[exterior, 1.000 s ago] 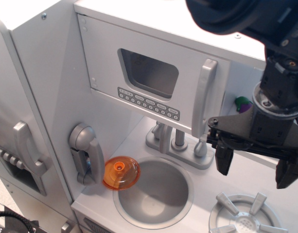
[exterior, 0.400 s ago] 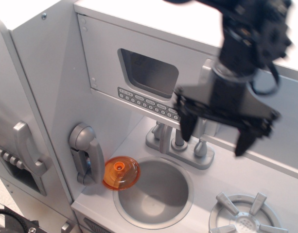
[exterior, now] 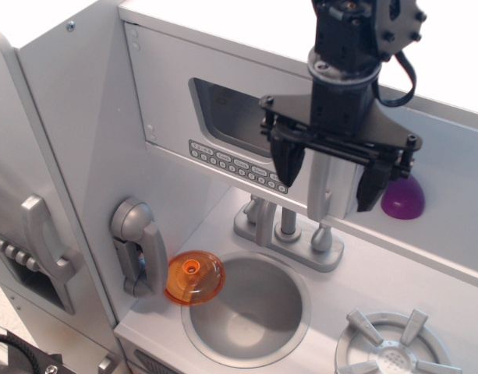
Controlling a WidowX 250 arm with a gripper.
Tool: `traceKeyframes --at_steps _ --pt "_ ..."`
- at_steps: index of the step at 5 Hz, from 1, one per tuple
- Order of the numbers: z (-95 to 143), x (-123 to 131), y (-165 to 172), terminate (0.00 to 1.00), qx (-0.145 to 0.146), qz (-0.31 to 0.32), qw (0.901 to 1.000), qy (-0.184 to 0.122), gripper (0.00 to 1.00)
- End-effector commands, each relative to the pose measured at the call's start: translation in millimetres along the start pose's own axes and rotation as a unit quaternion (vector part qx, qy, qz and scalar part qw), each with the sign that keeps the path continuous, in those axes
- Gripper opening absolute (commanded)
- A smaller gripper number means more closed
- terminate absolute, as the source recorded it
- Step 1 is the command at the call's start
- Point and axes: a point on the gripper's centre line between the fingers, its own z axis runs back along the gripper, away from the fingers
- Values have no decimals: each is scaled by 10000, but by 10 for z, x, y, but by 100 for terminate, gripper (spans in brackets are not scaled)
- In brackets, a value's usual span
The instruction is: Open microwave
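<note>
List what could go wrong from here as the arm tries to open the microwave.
The gripper is open, its fingers either side of the microwave door's vertical handle; whether they touch it is unclear, so closing off-centre could let it slip.

The swinging door or arm might hit the faucet just below, or knock the purple object nearby.

A black, boxy robot arm (exterior: 355, 47) with small silver screws and a looping black cable, ending in a black two-fingered gripper (exterior: 332, 175) on a wide crossbar
</note>
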Motion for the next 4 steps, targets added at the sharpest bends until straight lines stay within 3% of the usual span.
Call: traceKeyframes --at_steps 1,2,3,4 --pt "225 220 22 0 71 -8 9960 -888 100" --pt "223 263 30 0 242 118 9922 -1220 100" --pt "214 286 30 0 305 136 9909 -1302 0" --pt "204 300 32 0 260 124 9915 -1269 0"
